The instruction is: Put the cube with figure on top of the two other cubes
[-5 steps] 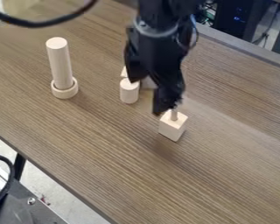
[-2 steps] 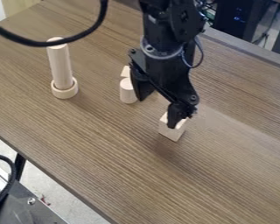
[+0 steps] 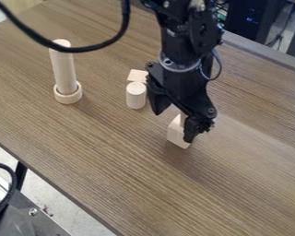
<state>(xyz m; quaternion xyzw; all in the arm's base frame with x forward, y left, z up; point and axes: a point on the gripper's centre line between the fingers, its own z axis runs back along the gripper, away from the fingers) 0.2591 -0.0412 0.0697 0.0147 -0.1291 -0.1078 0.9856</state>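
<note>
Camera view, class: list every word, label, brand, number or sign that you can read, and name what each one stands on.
There are none to quote.
Partly covered block, block behind the short cylinder: no text on the faces in view.
Short cylinder, tall cylinder: none.
Dark equipment: small blue spots, too small to tell whether they are print.

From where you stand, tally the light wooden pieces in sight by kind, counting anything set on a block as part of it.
Blocks: 2 (near block, far block)
Short cylinders: 1
Tall rods: 1
Rings: 1
Total: 5 in sight; the gripper could hide more.
</note>
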